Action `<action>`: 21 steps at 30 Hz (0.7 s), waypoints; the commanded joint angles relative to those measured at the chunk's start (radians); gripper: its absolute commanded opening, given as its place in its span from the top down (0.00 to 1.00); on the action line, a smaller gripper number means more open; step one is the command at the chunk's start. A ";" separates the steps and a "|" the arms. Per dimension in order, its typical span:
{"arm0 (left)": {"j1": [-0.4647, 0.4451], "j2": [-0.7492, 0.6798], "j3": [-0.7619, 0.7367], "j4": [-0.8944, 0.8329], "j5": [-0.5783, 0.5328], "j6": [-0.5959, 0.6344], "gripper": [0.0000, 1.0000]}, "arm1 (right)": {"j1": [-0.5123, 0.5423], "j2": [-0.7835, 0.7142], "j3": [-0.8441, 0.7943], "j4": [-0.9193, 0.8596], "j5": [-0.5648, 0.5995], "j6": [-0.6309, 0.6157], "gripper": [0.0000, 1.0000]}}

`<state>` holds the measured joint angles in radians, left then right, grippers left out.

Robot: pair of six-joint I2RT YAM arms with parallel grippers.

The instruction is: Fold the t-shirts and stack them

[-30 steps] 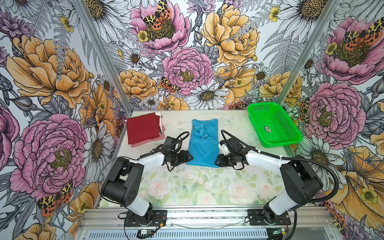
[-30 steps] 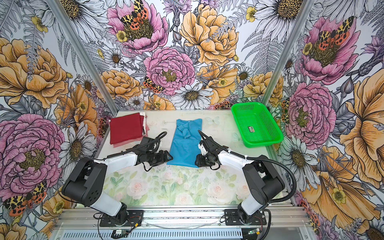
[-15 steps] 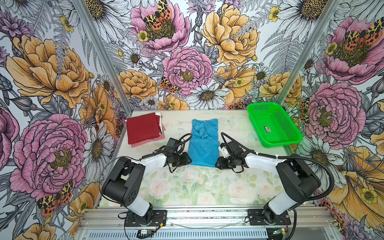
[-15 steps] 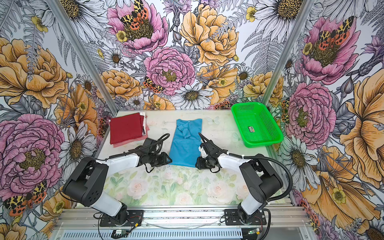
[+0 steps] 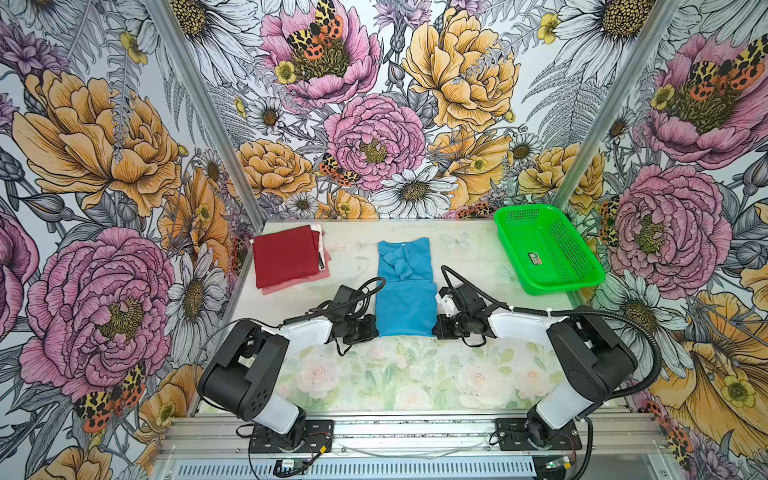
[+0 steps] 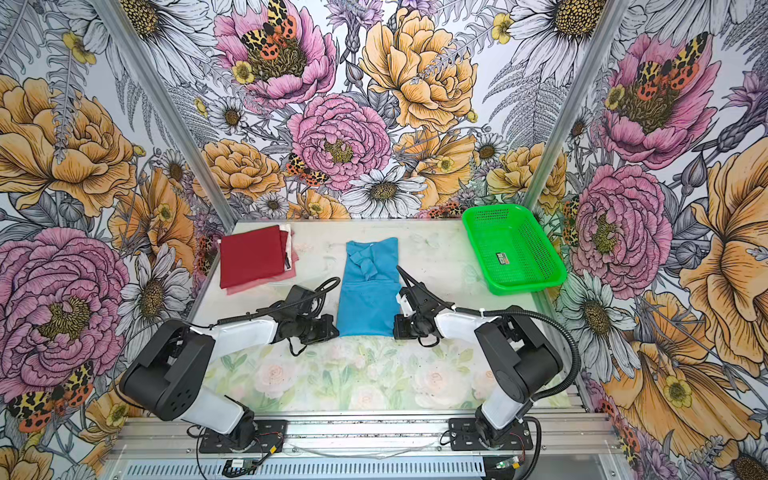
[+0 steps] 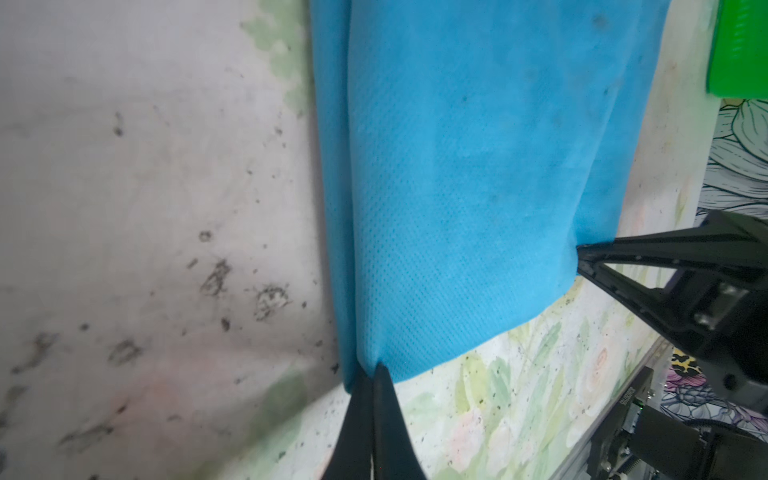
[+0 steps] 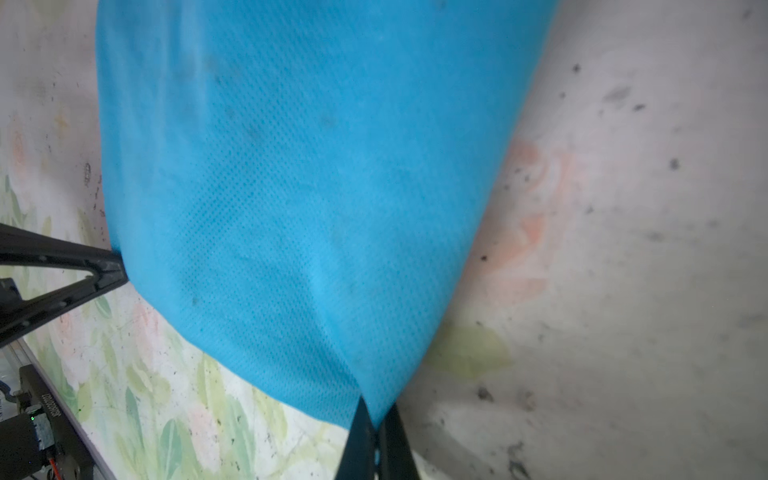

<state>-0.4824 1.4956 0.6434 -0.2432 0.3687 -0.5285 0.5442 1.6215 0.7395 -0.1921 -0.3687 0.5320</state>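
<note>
Your left gripper [image 7: 372, 372] is pinched tight on the near-left corner of the bright sky-blue cloth t-shirt [image 5: 405, 301], tips together w/ fabric between them. Your right gripper [image 8: 376, 415] does the same on the near-right corner, clamped on the hem, cloth tenting up into it. Both sit low over the pale floral-print table [image 5: 395, 374], arms reaching in from opposite sides, approx. level w/ each other. The blue shirt lies mid-table, folded to a narrow strip running away from you, sleeves bunched towards its far end. Further back, left side, you have the dark maroon folded t-shirt [image 5: 284, 257] lying on a pinkish folded t-shirt [image 5: 326, 268], w/ a white cloth edge [image 5: 318, 241] showing along that stack's right side. Far right: the bright green perforated plastic basket [image 5: 561, 286], well apart from the shirts.
</note>
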 commanded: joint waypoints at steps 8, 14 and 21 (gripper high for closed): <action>-0.202 -0.386 -0.133 -0.102 -0.223 -0.136 1.00 | 0.128 -0.328 -0.180 -0.161 -0.015 0.042 1.00; -0.348 -0.727 -0.178 -0.264 -0.326 -0.259 1.00 | 0.219 -0.558 -0.165 -0.349 0.002 0.110 1.00; -0.458 -0.817 -0.091 -0.347 -0.385 -0.297 1.00 | 0.317 -0.723 -0.016 -0.556 0.030 0.185 1.00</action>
<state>-0.9134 0.6739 0.5053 -0.5404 0.0505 -0.7906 0.8528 0.9436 0.6498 -0.6476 -0.3595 0.6685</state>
